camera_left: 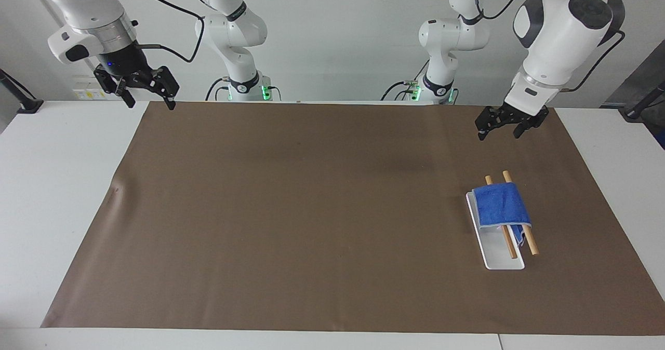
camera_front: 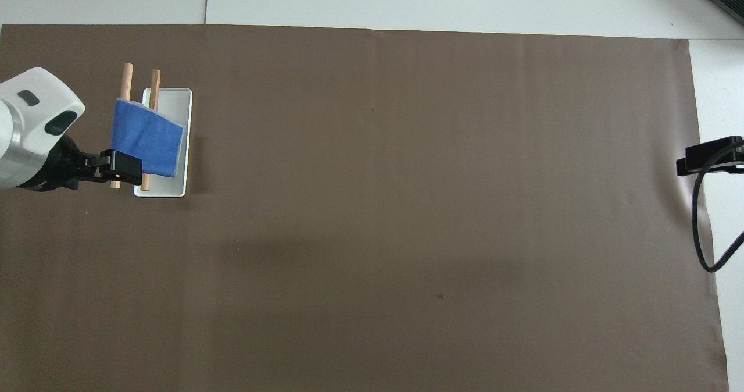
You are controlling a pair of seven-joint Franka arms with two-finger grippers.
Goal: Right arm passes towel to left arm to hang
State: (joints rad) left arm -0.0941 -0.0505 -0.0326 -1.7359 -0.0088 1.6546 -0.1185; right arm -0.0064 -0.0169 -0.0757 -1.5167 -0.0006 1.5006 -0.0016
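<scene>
Towel hung on rack; both grippers empty.
The blue towel (camera_left: 502, 205) is draped over two wooden rods (camera_left: 519, 230) above a white tray (camera_left: 496, 256), below the raised left gripper (camera_left: 499, 130), jaws wide and holding nothing. The right gripper (camera_left: 147, 98), also wide and empty, waits raised over the brown mat's (camera_left: 291, 210) edge at its own end.

Blue terry-cloth towel (camera_left: 501, 204) draped over two smooth wooden dowels (camera_left: 530, 241) on a glossy white plastic tray (camera_left: 500, 259); matt brown paper sheet (camera_left: 311, 210) covers the table.
</scene>
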